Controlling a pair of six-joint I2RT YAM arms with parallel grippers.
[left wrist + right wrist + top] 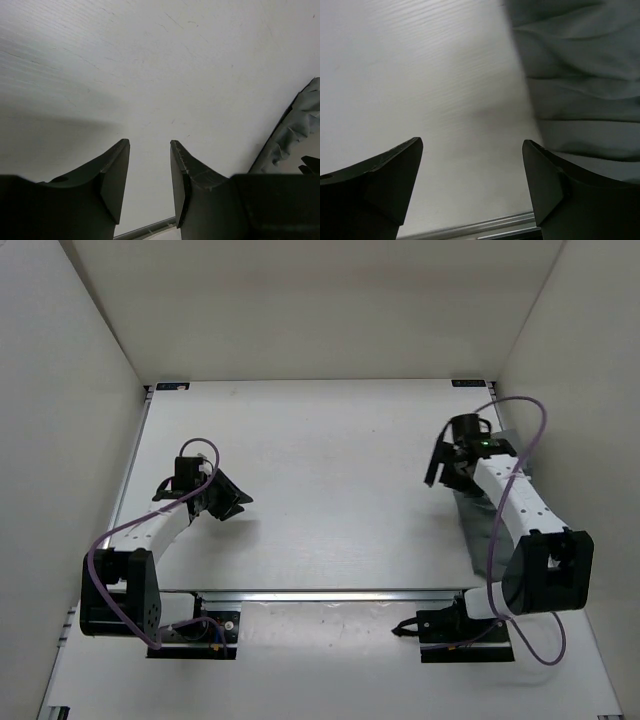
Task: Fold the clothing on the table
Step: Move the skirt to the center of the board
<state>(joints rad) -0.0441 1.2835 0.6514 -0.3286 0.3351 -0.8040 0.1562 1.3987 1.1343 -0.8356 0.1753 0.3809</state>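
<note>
My right pincer (472, 145) hangs wide open, empty, at the edge of the clothing (580, 75) lying at the right of the table (330, 460), ready to seize it; my left pincer (150, 142), parted and empty, hovers well apart

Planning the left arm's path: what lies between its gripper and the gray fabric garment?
Only bare white tabletop, top view shows, between left gripper and gray garment.

Soft, even light is noted; faint shadows are cast on the table (320, 440). The clothing (580, 75) is blurred in the right wrist view.
</note>
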